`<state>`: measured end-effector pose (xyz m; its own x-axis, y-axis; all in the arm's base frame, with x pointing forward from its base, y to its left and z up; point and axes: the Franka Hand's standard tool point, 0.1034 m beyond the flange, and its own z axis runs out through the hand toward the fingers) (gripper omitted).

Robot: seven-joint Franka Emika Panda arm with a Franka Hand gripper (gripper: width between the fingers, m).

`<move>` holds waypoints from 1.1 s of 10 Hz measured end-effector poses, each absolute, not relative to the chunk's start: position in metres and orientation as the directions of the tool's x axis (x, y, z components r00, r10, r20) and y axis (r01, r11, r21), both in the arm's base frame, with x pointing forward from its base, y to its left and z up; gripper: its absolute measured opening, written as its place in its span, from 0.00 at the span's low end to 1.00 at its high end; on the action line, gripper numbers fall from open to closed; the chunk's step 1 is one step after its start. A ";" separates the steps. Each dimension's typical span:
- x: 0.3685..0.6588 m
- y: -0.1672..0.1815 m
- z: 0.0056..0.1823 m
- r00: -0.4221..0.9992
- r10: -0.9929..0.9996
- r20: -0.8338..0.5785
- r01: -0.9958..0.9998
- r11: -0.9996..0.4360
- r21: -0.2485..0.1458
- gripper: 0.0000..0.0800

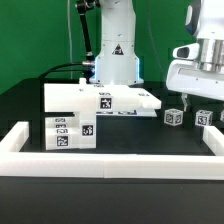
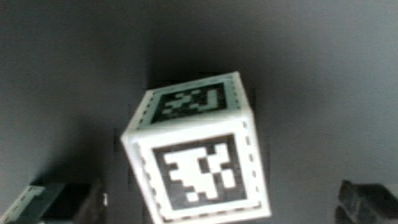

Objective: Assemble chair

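Observation:
The chair's matte white tagged parts are mostly joined together. A flat seat panel (image 1: 100,99) is joined to blocky bars (image 1: 68,132) at the exterior view's left. Two small tagged blocks (image 1: 171,117) (image 1: 204,118) stand on the black table at the right. My gripper (image 1: 199,98) hangs just above the pair, open and holding nothing. In the wrist view one block (image 2: 199,150) with two tags stands tilted and fills the middle. My gripper (image 2: 205,207) is open around it, and its dark fingertips (image 2: 50,203) sit clear of the block's sides.
White border rails (image 1: 110,162) without tags fence the black table along the front and both sides. The arm's white base (image 1: 115,62) stands behind the seat panel. A black cable runs along the back left.

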<state>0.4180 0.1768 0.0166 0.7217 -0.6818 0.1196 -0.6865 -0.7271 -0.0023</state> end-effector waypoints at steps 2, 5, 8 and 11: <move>0.419 0.177 0.012 0.713 -0.690 0.125 -0.696 -0.718 0.003 0.81; 0.419 0.177 0.012 0.712 -0.691 0.125 -0.697 -0.717 0.003 0.51; 0.419 0.176 0.013 0.711 -0.692 0.125 -0.698 -0.716 0.003 0.36; 0.425 0.171 0.020 0.702 -0.702 0.121 -0.706 -0.708 -0.009 0.36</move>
